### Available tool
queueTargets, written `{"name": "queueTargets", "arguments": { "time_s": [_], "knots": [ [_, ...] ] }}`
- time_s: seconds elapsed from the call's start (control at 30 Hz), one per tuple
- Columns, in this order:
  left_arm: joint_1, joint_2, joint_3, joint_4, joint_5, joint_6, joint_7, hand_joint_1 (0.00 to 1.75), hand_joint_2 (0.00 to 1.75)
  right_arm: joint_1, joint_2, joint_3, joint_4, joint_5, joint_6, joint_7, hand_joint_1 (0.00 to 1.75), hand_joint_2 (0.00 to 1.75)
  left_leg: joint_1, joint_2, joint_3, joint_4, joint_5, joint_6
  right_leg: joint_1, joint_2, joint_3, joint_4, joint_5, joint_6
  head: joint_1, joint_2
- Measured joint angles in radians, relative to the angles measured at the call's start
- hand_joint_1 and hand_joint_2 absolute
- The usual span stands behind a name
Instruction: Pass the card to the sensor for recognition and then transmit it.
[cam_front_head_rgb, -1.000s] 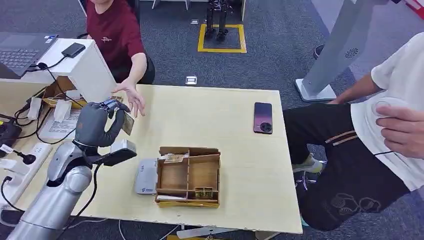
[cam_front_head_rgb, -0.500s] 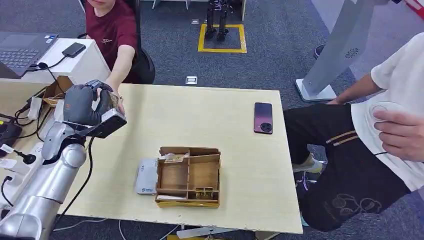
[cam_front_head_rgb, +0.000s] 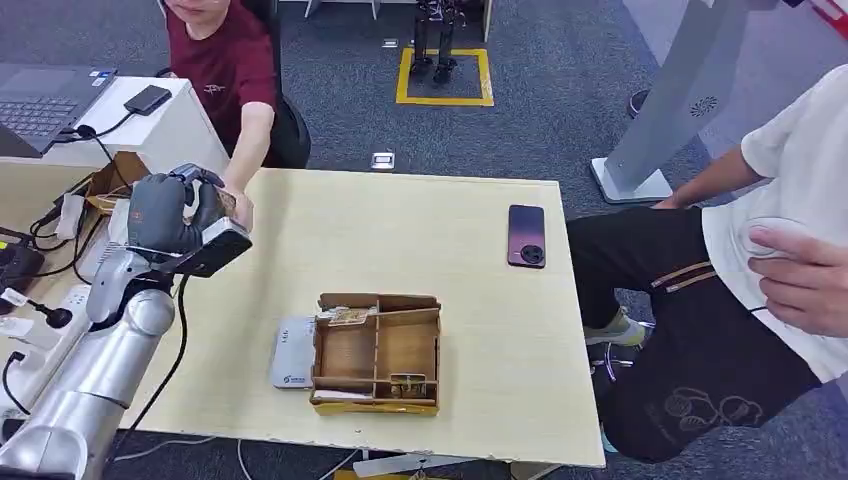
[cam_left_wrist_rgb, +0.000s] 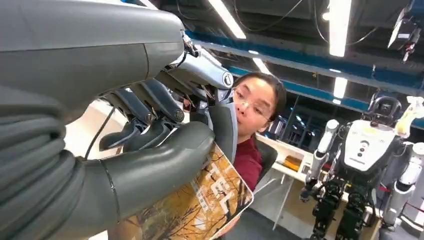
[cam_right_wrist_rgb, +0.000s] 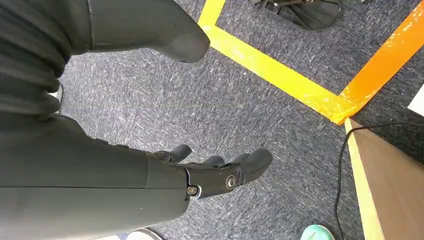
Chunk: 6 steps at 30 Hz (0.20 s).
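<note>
The card (cam_left_wrist_rgb: 200, 205), printed with an autumn-leaf picture, is pinched between the thumb and fingers (cam_left_wrist_rgb: 150, 107) of the left hand (cam_front_head_rgb: 170, 215), which hangs over the far left corner of the table (cam_front_head_rgb: 480, 290), well away from the wooden tray (cam_front_head_rgb: 378, 353) near the table's front edge. A person's hand (cam_front_head_rgb: 238, 205) in a dark red sleeve reaches in from beyond that corner and lies right at the card; whether it has a grip on it cannot be told. The risk is in the timing of the handover: if the robot lets go before the person has closed on the card, it could drop onto the table or slip off the corner among the cables (cam_front_head_rgb: 50, 225) beside it. If the grip is kept while the person pulls, the thin card may bend or twist out askew. The white reader (cam_front_head_rgb: 292, 353), touching the tray's left side, lies well apart from the card, so I cannot say the scan was made; passing it on unscanned would spoil the task. The right hand (cam_right_wrist_rgb: 215, 172) hangs over the floor, fingers loosely apart, holding nothing.
</note>
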Motion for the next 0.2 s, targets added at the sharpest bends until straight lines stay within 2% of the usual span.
{"name": "queueTargets", "arguments": {
  "time_s": [0.2],
  "knots": [
    [0.003, -0.007, 0.005, 0.006, -0.003, 0.017, 0.0, 0.0, 1.75, 0.0, 0.0, 0.0, 0.0, 0.0, -0.002, 0.0, 0.0, 1.75, 0.0, 0.0, 0.0, 0.0, 0.0, 0.0, 0.0, 0.0, 0.0, 0.0, 0.0, 0.0, 0.0, 0.0]
  ]
}}
